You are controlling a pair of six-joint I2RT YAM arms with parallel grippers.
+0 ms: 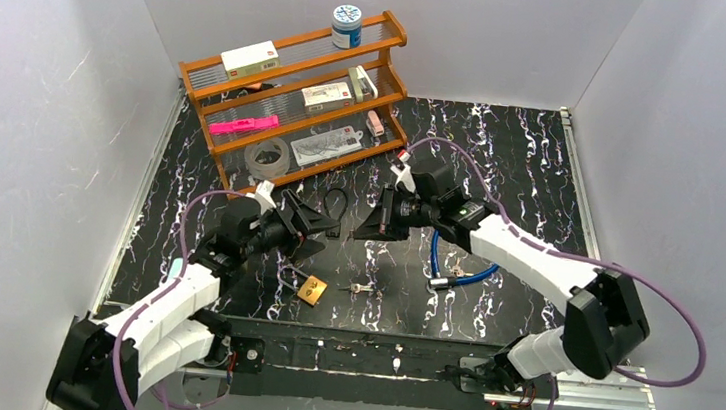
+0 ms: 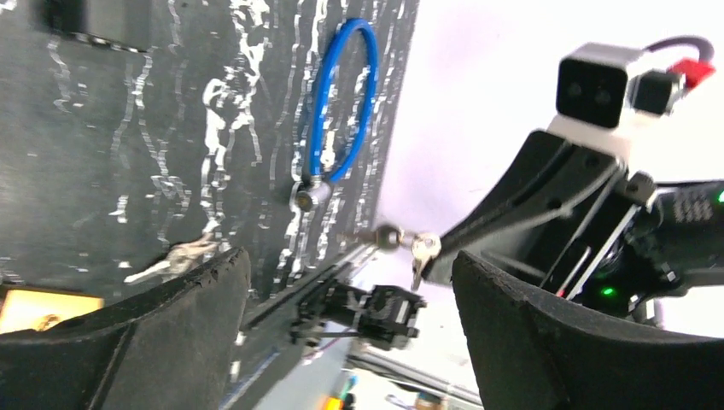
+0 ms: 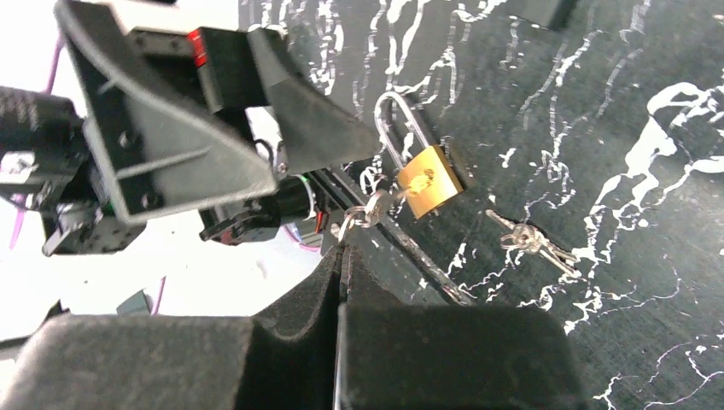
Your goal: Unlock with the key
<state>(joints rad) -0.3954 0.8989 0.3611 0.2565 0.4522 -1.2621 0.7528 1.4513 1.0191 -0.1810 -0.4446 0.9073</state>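
A brass padlock (image 1: 311, 288) lies on the black marbled table between the two arms; it also shows in the right wrist view (image 3: 429, 179) and as a corner in the left wrist view (image 2: 34, 309). My right gripper (image 1: 363, 227) is shut on a small key set (image 3: 367, 209) and holds it above the table; the pinch shows in its own wrist view (image 3: 341, 256). The held keys (image 2: 423, 248) hang in front of my left gripper (image 2: 346, 265). My left gripper (image 1: 321, 229) is open and empty, facing the right one. A second key bunch (image 1: 363, 288) lies beside the padlock.
A blue cable lock (image 1: 454, 264) lies under the right arm, also in the left wrist view (image 2: 341, 111). A wooden shelf rack (image 1: 294, 98) with several small items stands at the back left. White walls enclose the table.
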